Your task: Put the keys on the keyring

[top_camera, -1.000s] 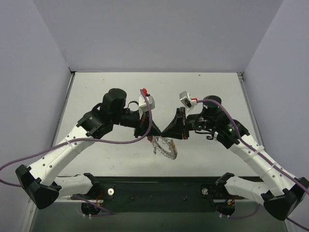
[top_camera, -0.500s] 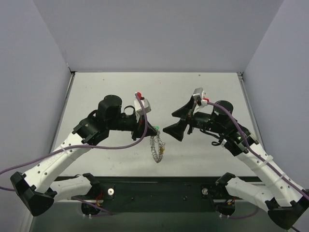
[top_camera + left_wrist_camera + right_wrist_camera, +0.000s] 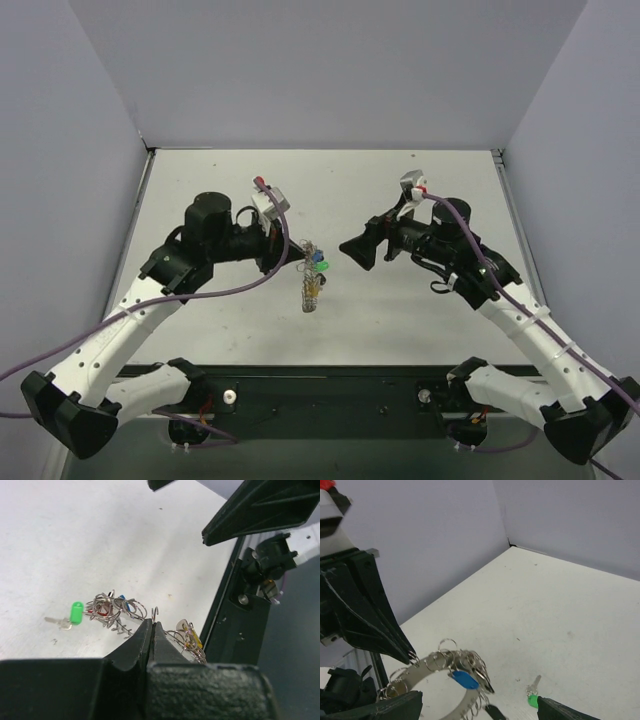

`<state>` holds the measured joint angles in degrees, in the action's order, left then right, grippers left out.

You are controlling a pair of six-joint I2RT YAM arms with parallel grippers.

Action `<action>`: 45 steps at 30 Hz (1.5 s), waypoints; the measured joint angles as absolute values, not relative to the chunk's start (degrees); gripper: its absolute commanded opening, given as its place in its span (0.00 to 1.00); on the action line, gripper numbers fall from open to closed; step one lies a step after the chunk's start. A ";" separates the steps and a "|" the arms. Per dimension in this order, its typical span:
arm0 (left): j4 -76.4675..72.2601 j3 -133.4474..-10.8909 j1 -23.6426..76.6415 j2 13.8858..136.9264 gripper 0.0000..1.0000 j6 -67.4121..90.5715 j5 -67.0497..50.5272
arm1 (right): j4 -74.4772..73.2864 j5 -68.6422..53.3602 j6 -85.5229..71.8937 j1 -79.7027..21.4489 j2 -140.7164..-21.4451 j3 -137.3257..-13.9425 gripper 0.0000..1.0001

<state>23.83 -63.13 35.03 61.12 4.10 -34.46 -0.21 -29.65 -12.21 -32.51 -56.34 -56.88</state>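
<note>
While my left claw (image 3: 289, 257) is clamped shut on the keyring (image 3: 312, 288), hanging above the desk's (image 3: 420, 330) middle with keys (image 3: 466, 679) threaded on, my right claw (image 3: 358, 242) stands wide open, clear of it. One green-headed key (image 3: 76, 613) hangs on the keyring.

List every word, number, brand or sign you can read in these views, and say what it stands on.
No text can be read in any view.
Green plastic key head: no print shows.
Blue plastic key head: blank as seen.
Silvery wire keyring: no marking visible.
Black arm housing: no legible label.
</note>
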 measured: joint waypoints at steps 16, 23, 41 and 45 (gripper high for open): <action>22.46 -55.83 11.25 54.11 0.00 5.87 -36.77 | -7.88 -17.50 -14.96 -34.15 -81.76 -66.65 0.88; 21.34 -50.59 8.54 54.96 0.00 6.50 -39.00 | -13.15 -8.36 -14.94 -39.24 -95.09 -74.19 0.75; 17.76 -48.82 7.33 49.78 0.00 7.33 -41.04 | -16.82 -3.38 -14.57 -44.36 -111.55 -84.12 0.50; 17.45 -48.53 7.07 49.78 0.00 7.42 -41.28 | -17.63 -3.70 -14.57 -44.36 -114.24 -85.62 0.47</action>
<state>17.45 -48.53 7.07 49.78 7.42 -41.28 -17.63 -3.70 -14.57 -44.36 -114.24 -85.62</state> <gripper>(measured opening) 0.022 0.492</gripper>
